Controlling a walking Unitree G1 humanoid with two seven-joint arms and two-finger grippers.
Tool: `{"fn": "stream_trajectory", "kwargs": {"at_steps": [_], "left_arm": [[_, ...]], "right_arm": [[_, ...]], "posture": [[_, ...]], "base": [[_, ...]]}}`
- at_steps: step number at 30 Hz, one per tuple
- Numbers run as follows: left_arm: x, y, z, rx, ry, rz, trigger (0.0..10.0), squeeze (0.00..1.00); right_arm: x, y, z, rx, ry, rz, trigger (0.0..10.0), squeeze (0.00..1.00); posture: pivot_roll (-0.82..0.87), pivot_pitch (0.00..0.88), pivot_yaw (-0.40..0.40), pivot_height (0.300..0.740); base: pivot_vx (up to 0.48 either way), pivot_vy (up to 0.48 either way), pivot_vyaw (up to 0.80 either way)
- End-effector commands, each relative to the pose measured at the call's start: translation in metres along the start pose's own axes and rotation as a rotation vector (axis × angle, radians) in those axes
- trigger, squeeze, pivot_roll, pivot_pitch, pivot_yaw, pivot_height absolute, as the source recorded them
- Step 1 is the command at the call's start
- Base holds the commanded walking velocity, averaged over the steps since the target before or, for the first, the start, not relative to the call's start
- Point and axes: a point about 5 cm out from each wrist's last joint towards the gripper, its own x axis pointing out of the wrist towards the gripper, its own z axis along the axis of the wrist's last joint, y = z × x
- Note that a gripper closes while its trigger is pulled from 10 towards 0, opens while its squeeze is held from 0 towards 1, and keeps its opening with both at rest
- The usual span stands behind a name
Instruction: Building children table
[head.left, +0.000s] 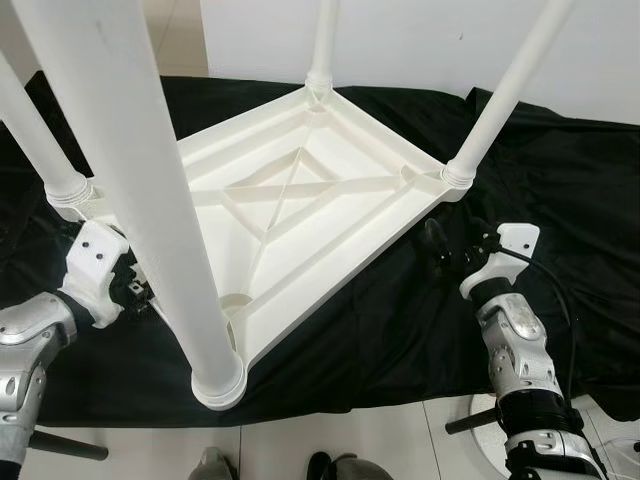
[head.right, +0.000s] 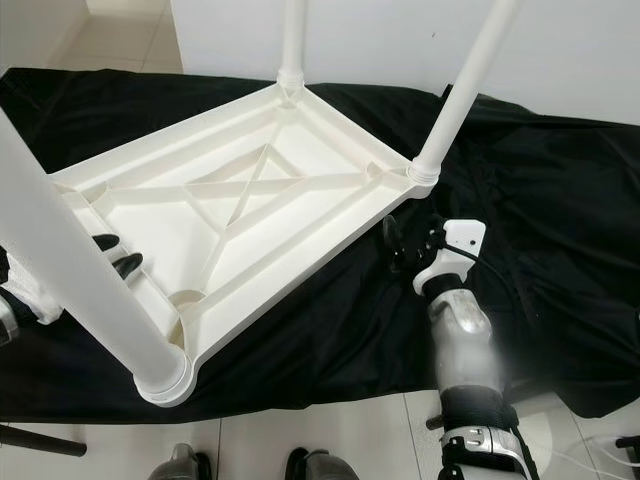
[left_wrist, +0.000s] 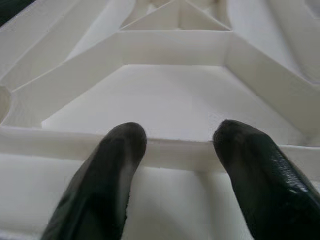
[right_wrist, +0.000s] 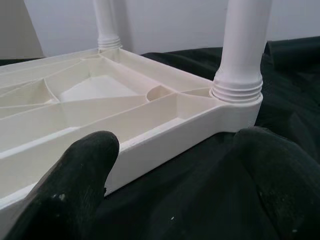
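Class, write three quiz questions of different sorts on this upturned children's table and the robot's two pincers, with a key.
1. True or false: the white table lies upside down on the black cloth with four legs pointing up.
2. Which pincer has its fingers over the table's ribbed underside? A) left pincer B) right pincer
3. Fill in: the right pincer, open, sits beside the corner that holds a ____.

Key: 1 true; 2 A; 3 leg.
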Motion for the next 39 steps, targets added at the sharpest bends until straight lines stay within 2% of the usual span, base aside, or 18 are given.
{"fn": "stream_trajectory", "kwargs": {"at_steps": [1, 4, 8, 11, 12, 13, 23, 25, 26, 27, 28, 29, 30, 31, 33, 34, 36, 39], "left_arm": [[0.005, -0.006, -0.007, -0.029, 0.041, -0.097, 10.0, 1.00], [0.007, -0.005, -0.009, -0.040, 0.059, -0.135, 10.0, 1.00], [0.011, 0.007, -0.008, 0.097, 0.159, -0.264, 10.0, 1.00], [0.011, 0.010, -0.006, 0.117, 0.165, -0.267, 10.0, 1.00], [0.010, 0.013, -0.008, 0.131, 0.192, -0.286, 10.0, 0.05], [0.008, 0.016, -0.008, 0.134, 0.205, -0.298, 10.0, 0.00], [0.008, 0.026, -0.006, 0.120, 0.205, -0.278, 10.0, 0.00], [0.010, 0.024, 0.000, 0.102, 0.149, -0.251, 10.0, 0.00], [0.013, 0.023, 0.010, 0.056, 0.042, -0.206, 10.0, 0.00], [0.013, 0.023, 0.010, 0.056, 0.042, -0.206, 10.0, 0.00], [0.015, 0.022, 0.017, 0.006, -0.048, -0.165, 10.0, 0.00], [0.018, 0.017, 0.023, -0.057, -0.143, -0.127, 10.0, 0.00], [0.018, 0.017, 0.023, -0.057, -0.143, -0.127, 10.0, 0.00], [0.020, 0.011, 0.026, -0.106, -0.210, -0.101, 10.0, 0.00], [0.023, 0.003, 0.027, -0.150, -0.260, -0.090, 10.0, 0.00], [0.023, 0.003, 0.027, -0.150, -0.260, -0.090, 10.0, 0.00], [0.026, -0.019, 0.020, -0.180, -0.277, -0.102, 10.0, 0.00], [0.026, -0.032, 0.014, -0.193, -0.276, -0.104, 10.0, 0.00]], "right_arm": [[-0.003, -0.002, -0.002, 0.004, 0.010, -0.006, 10.0, 0.00], [-0.004, 0.000, -0.002, -0.008, 0.013, 0.002, 10.0, 0.00], [-0.005, -0.001, 0.001, -0.027, 0.024, 0.012, 10.0, 0.00], [-0.005, -0.001, 0.002, -0.029, 0.024, 0.013, 10.0, 0.00], [-0.006, -0.002, 0.003, -0.031, 0.027, 0.014, 10.0, 0.00], [-0.006, -0.002, 0.004, -0.038, 0.029, 0.016, 10.0, 0.00], [-0.008, -0.006, 0.008, -0.049, 0.020, 0.000, 10.0, 0.00], [-0.010, -0.007, 0.009, -0.046, 0.016, -0.012, 10.0, 0.00], [-0.013, -0.006, 0.008, -0.036, 0.011, -0.028, 10.0, 0.00], [-0.013, -0.006, 0.008, -0.036, 0.011, -0.028, 10.0, 0.00], [-0.015, -0.005, 0.008, -0.024, 0.009, -0.040, 10.0, 0.00], [-0.016, -0.002, 0.005, -0.009, 0.012, -0.048, 10.0, 0.00], [-0.016, -0.002, 0.005, -0.009, 0.012, -0.048, 10.0, 0.00], [-0.017, 0.002, 0.003, 0.004, 0.014, -0.051, 10.0, 0.00], [-0.017, 0.006, 0.001, 0.016, 0.018, -0.050, 10.0, 0.00], [-0.017, 0.006, 0.001, 0.016, 0.018, -0.050, 10.0, 0.00], [-0.014, 0.018, -0.002, 0.043, 0.026, -0.041, 10.0, 0.00], [-0.008, 0.027, -0.008, 0.061, 0.066, -0.057, 10.0, 0.00]], "posture": [[0.04, 0.120, -0.061, 0.740], [0.04, 0.118, -0.062, 0.740], [0.04, 0.111, -0.060, 0.740], [0.04, 0.111, -0.060, 0.740], [0.04, 0.114, -0.061, 0.740], [0.04, 0.114, -0.055, 0.740], [0.02, 0.116, -0.040, 0.740], [0.01, 0.121, -0.025, 0.740], [0.01, 0.125, -0.017, 0.740], [0.01, 0.125, -0.017, 0.740], [0.01, 0.127, -0.017, 0.740], [0.01, 0.129, -0.020, 0.740], [0.01, 0.129, -0.020, 0.740], [0.01, 0.135, -0.024, 0.740], [0.01, 0.135, -0.027, 0.740], [0.01, 0.135, -0.027, 0.740], [0.03, 0.142, -0.045, 0.740], [0.03, 0.147, -0.052, 0.740]], "base": [[0.000, 0.000, 0.00], [0.000, 0.000, 0.00], [0.000, 0.000, 0.00], [0.000, 0.000, 0.00], [0.000, 0.000, 0.00], [0.000, 0.000, 0.00], [0.000, 0.000, 0.00], [0.000, 0.000, 0.00], [0.000, 0.000, 0.00], [0.000, 0.000, 0.00], [0.000, 0.000, 0.00], [0.000, 0.000, 0.00], [0.000, 0.000, 0.00], [0.000, 0.000, 0.00], [0.000, 0.000, 0.00], [0.000, 0.000, 0.00], [0.000, 0.000, 0.00], [0.000, 0.000, 0.00]]}}
